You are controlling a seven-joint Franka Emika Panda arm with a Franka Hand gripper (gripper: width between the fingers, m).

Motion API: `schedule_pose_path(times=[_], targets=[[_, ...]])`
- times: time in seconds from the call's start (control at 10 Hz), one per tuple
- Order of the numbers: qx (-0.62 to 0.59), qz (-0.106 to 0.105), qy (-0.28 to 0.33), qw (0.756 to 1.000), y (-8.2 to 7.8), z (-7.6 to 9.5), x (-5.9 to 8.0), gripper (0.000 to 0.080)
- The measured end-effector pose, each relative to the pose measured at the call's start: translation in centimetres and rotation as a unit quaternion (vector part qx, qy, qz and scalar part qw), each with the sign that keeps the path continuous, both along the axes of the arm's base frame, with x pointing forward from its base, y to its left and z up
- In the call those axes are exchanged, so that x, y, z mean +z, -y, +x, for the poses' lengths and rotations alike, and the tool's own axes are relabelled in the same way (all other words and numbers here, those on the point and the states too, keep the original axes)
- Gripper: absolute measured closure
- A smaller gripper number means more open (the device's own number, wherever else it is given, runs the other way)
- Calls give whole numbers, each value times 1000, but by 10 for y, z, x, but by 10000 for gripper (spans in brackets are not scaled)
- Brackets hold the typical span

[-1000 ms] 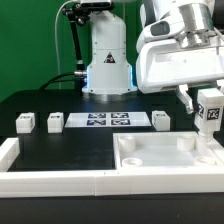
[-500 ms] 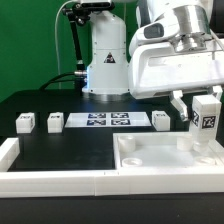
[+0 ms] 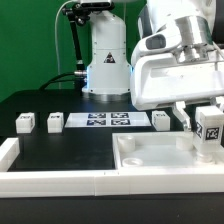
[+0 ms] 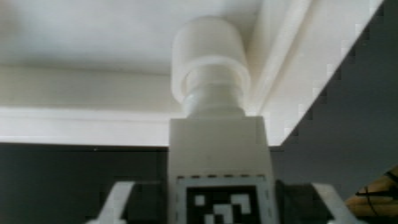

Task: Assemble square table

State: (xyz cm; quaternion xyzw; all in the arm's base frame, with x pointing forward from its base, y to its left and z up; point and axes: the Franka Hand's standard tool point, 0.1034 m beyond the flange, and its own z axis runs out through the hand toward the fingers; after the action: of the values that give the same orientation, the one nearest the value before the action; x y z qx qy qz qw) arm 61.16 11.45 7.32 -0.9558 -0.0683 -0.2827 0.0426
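The square table's white panel [image 3: 150, 158] lies rim-up at the exterior view's right front. My gripper [image 3: 206, 120] is shut on a short white tagged leg [image 3: 209, 132] and holds it upright over the panel's near right corner. In the wrist view the leg [image 4: 221, 120] runs away from the camera toward the panel [image 4: 89, 90], with its tag between my fingers [image 4: 128, 204]. Whether the leg's lower end touches the panel is hidden. Three more legs stand on the black table: two at the left [image 3: 24, 122] [image 3: 55, 122] and one near the panel [image 3: 161, 120].
The marker board [image 3: 105, 121] lies flat between the loose legs. A long white L-shaped rail [image 3: 50, 182] runs along the front edge and up the left side. The robot's base [image 3: 106, 60] stands behind the table.
The gripper has come down with the leg, closer to the panel's corner. The loose legs and the panel have not moved.
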Motion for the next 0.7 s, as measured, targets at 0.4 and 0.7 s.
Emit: schedule_pose_path(times=[0.4,0.7], targets=[[-1,-1,15,1000,-2,-4,-8,511],[0,-1,4,1000,-1,-3,-7,511]])
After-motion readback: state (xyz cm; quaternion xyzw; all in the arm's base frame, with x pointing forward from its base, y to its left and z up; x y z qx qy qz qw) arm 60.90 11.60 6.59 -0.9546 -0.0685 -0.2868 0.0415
